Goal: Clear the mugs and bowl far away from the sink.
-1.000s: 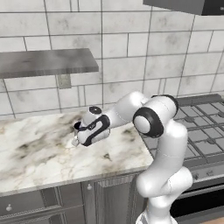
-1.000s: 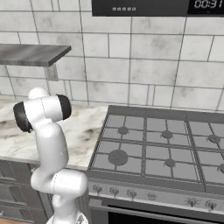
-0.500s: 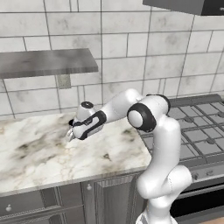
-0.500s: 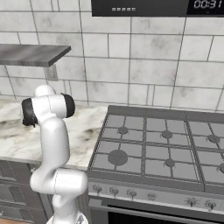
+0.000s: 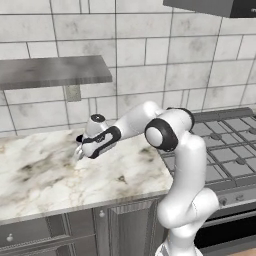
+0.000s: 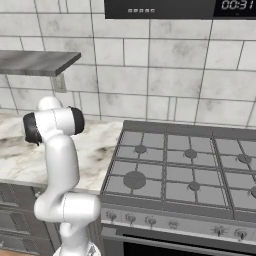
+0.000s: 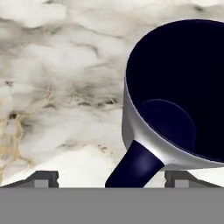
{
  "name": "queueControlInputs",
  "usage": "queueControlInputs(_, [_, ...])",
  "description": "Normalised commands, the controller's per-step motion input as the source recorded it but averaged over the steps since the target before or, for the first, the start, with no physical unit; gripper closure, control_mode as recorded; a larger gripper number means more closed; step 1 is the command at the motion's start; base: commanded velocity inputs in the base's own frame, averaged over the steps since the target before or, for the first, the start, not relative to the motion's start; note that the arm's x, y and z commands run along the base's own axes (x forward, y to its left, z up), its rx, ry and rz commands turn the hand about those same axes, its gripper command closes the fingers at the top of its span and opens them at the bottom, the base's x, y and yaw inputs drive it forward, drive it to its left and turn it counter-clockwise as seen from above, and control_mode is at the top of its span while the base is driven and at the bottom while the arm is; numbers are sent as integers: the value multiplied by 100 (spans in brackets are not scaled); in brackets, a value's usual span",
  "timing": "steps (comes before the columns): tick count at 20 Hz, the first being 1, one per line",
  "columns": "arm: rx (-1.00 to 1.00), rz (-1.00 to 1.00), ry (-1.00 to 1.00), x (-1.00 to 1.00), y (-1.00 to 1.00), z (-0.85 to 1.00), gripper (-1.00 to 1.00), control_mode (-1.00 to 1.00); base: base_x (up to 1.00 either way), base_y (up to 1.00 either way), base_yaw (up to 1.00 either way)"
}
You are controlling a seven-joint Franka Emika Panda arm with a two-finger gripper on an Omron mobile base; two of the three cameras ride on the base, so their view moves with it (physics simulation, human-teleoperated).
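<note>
From the left base view I see the arm (image 5: 165, 150) rising at lower right, elbow bent above the counter's right end, forearm reaching left and angled down over the marble counter (image 5: 45, 180). The gripper (image 5: 78, 152) points down at the counter top, close to the surface, roughly below the right end of the wall shelf (image 5: 52, 71). In the hand view the two fingertips (image 7: 43, 178) stand wide apart at the bottom of the view, released, with nothing clamped between them. A mug (image 7: 175, 105) sits upright on the marble just beyond the fingertips: dark navy inside, glossy grey outside, its dark handle sticking out toward the gap between the tips. The handle lies between the tips but I see no contact with either one. In the left base view I cannot make the mug out clearly behind the hand. From the right base view the arm's shoulder and elbow (image 6: 55, 125) stand at left, in front of the counter. The stove (image 6: 185, 170) with its grey grates lies just beside the counter to the right, well apart from the hand. A dark appliance (image 6: 180, 7) with a clock display hangs above the stove. Marble around the mug is bare in the hand view; nothing stands between hand and mug.
</note>
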Motion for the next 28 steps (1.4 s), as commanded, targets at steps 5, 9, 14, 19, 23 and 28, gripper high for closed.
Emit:
queueControlInputs(5, [2,-7,-1,-18,-3,21,-100,-100,0,0,0])
queueControlInputs(9, [6,-10,-4,-49,-10,29,-100,-100,0,0,0])
queueControlInputs(14, [12,-15,-2,-82,-36,12,-100,-100,0,0,0])
queueControlInputs(19, [16,-20,0,-64,-65,38,-100,-100,0,0,0])
queueControlInputs(23, [14,-14,0,-45,-71,83,-100,-100,0,0,0])
queueControlInputs(28, [5,-6,1,-37,-89,82,-100,-100,0,0,0])
